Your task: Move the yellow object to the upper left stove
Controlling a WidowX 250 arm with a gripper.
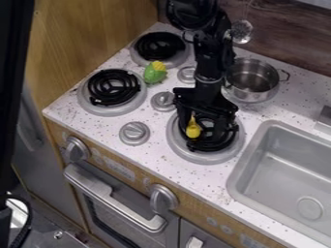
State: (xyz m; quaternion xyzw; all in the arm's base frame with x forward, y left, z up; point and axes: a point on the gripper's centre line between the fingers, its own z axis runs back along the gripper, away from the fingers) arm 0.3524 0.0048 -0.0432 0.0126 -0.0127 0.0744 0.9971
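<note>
Over the table [150, 151], the arm [210, 63] could, swinging wide, clip the pot [262, 96] at its 3 o'clock. The pincer [205, 129] looks released, its tips low enough to snag on coils. The green thing [154, 73], at the far burner's [143, 60] 6 o'clock, could obstruct placing. The yellow thing [193, 129], on the near burner [194, 155], sits off-centre at the pincer's 9 o'clock, so closing might tip it

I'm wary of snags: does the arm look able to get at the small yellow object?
Likely yes: the claw is at the small yellow object, above the burner, with nothing visible in between.
</note>
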